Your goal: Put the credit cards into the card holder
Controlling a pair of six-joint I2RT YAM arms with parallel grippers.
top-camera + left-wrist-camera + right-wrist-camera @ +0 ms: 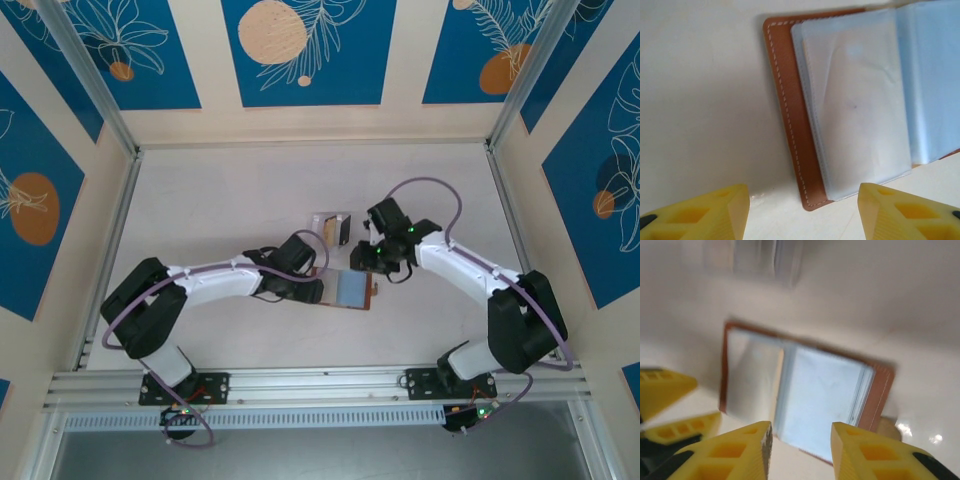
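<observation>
The card holder [352, 290] lies open in the middle of the table, reddish-brown outside with grey-blue pockets. In the left wrist view its stitched brown edge [785, 105] and clear pockets lie just beyond my left gripper [802, 212], which is open with nothing between its yellow fingers. My right gripper [801, 445] hovers over the card holder [810, 390], open and empty; the view is blurred. A dark card [343, 230] stands in the clear box. My left gripper [318, 290] is at the holder's left edge and my right gripper [372, 268] at its upper right.
A clear plastic box [330, 225] stands just behind the card holder, between the two wrists. It is a blur at the top of the right wrist view [765, 260]. Patterned walls and metal rails close in the white table [220, 200].
</observation>
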